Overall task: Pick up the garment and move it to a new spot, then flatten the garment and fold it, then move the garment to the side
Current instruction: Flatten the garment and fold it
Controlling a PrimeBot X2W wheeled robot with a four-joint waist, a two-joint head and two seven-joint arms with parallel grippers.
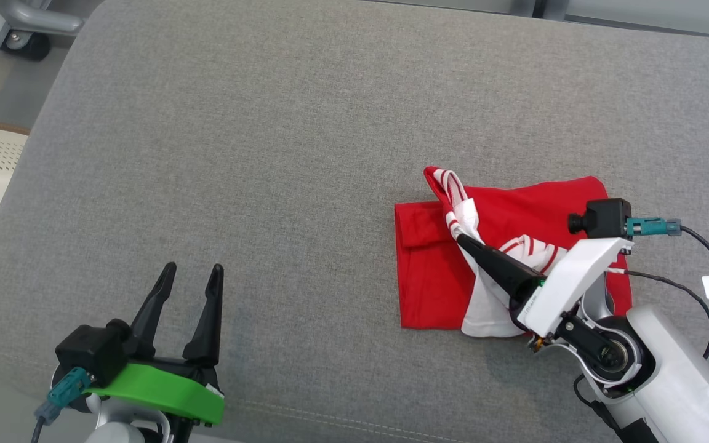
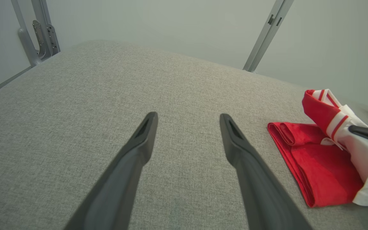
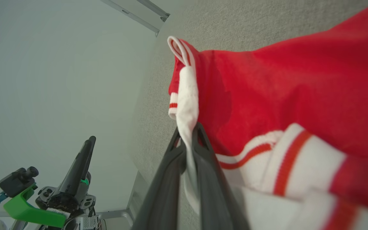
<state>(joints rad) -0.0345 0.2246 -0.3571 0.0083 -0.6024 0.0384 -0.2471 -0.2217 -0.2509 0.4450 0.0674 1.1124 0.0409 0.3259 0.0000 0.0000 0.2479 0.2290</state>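
**Right gripper (image 1: 460, 237) pinches the garment (image 1: 431, 277)**

The red garment lies partly folded on the right side of the grey cushion (image 1: 256, 154), toward its near edge. The right gripper reaches in from the near right. Its fingers are closed tight on a strip of white, red-striped fabric, which is lifted off the pile into a small peak. The left gripper (image 1: 194, 268) is at the near left, well apart from the garment, with its fingers spread wide and holding nothing.
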